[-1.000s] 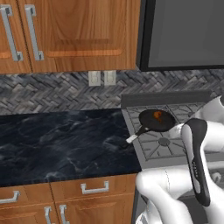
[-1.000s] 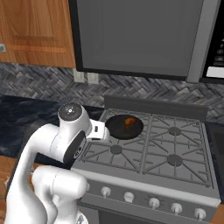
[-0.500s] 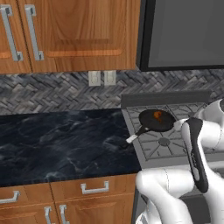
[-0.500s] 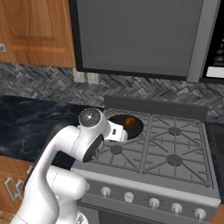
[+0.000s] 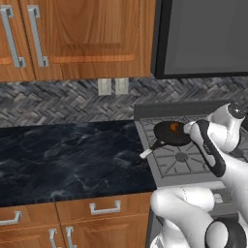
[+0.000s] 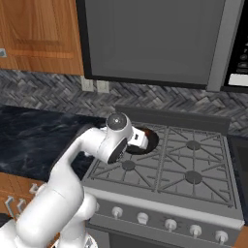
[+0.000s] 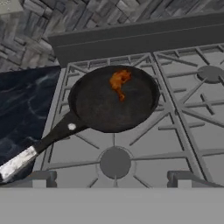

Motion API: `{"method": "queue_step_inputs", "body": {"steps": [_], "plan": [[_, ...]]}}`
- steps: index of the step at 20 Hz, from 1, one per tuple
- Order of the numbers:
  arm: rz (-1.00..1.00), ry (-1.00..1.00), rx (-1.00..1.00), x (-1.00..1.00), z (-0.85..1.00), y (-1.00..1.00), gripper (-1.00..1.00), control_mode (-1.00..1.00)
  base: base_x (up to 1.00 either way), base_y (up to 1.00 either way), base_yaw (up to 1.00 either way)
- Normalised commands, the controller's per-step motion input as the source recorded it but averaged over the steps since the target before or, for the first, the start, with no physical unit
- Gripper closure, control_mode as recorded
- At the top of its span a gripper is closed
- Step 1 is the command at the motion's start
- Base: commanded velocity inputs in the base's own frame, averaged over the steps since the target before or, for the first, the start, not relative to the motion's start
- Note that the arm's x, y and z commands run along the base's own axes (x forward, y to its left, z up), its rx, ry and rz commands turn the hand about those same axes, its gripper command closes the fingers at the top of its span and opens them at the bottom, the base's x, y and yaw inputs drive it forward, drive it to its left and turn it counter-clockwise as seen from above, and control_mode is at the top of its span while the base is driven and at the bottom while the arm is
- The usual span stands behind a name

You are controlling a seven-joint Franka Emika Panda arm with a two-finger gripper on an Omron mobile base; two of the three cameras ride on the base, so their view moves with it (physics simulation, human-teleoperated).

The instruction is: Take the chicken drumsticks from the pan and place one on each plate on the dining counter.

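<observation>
Looking left to right in the left base shot: wood cabinets (image 5: 72, 38) up top, herringbone backsplash (image 5: 58, 101) with two outlets (image 5: 113, 86), then the black marble counter (image 5: 68, 160), then the stove (image 5: 179, 160) with the arm's white elbow leaning over it. No readable writing or brand anywhere, sadly; the panel at the far right edge of the right base shot is too blurry to make out. Only container around is the pan (image 7: 114, 98), sitting on the stove's rear-left burner, its handle (image 7: 39, 146) running out toward the counter with the silvery tip hanging just over the stove's left edge. Inside it, toward the far side, there's an orange-brown lump, the drumsticks (image 7: 119, 83), but they're bunched together so I can't really tell them apart. Rest of the pan is bare black. Gripper (image 7: 113, 179) hangs above the near grate, short of the pan, jaws spread as wide as they go with nothing between them; the fingertips (image 7: 38, 178) are barely poking up at the bottom of the hand shot.
</observation>
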Motion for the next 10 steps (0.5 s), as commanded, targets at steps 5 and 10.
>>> {"method": "queue_step_inputs", "body": {"steps": [5, 10], "plan": [[-0.02, 0.07, 0.04, 0.77, -0.24, 0.00, -1.00, -1.00, 0.00, 0.00, 0.00], [-0.11, 0.13, 0.04, 0.60, -0.38, 0.00, -1.00, -1.00, 0.00, 0.00, 0.00]]}}
